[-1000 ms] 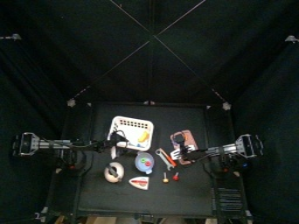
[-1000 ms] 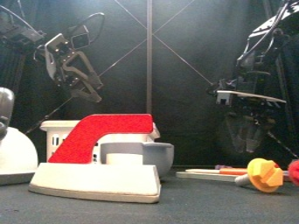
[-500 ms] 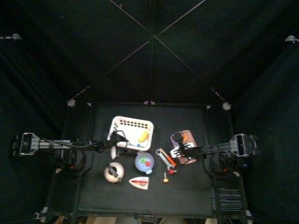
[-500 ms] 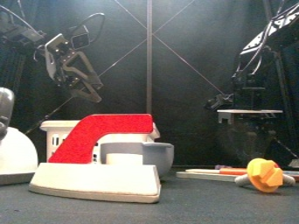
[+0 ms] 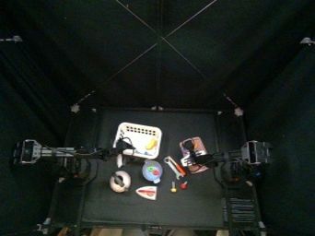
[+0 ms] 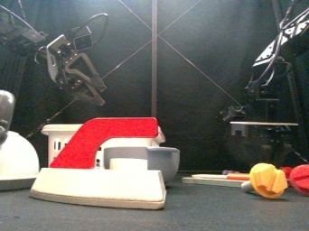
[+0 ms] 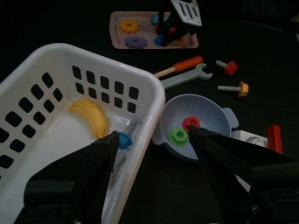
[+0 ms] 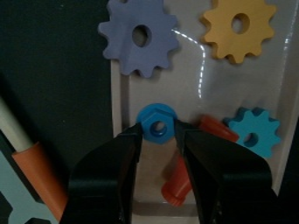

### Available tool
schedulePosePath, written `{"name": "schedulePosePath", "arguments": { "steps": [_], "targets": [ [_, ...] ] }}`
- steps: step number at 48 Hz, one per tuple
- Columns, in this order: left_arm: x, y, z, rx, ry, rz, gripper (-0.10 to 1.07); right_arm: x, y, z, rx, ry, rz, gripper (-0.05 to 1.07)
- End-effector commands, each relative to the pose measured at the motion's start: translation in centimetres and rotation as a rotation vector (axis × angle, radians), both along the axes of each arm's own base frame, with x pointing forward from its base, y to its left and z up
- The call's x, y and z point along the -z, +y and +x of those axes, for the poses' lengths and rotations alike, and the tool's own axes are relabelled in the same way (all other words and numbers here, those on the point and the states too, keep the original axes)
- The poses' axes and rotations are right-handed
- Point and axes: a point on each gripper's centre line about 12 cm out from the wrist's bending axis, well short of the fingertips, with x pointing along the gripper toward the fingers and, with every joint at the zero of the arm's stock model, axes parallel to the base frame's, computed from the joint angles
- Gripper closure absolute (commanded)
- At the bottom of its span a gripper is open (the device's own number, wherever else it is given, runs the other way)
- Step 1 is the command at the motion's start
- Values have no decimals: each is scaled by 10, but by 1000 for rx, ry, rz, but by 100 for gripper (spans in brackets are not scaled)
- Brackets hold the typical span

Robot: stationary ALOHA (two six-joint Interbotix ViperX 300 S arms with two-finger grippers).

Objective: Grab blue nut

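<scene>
Right wrist: open gripper (image 8: 162, 156) over blue nut (image 8: 156, 122)

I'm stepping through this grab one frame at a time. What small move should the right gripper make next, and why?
Probably closing its jaws. In the right wrist view the right gripper is open, and the blue nut lies on the toy board between its tips. The jaws already bracket it, so close now.
</scene>
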Motion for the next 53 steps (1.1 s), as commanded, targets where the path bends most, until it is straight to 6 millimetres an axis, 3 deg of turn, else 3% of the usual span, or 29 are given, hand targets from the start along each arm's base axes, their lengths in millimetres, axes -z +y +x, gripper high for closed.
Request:
{"name": "schedulePosePath", "arguments": {
  "steps": [1,20,36,53],
  "targets": [
    [-5,1,2,1,-14,4,0,-4,-3,2,11,-21,-1,29],
    [-5,1,2,1,-14,4,0,-10,-3,6,12,-39,-6,41],
    [-5,1,2,0,-14,6,0,-33,-4,10,15,-91,-26,41],
    [-5,1,2,2,-14,5,0,-34,-6,12,13,-99,-31,41]
  ]
}}
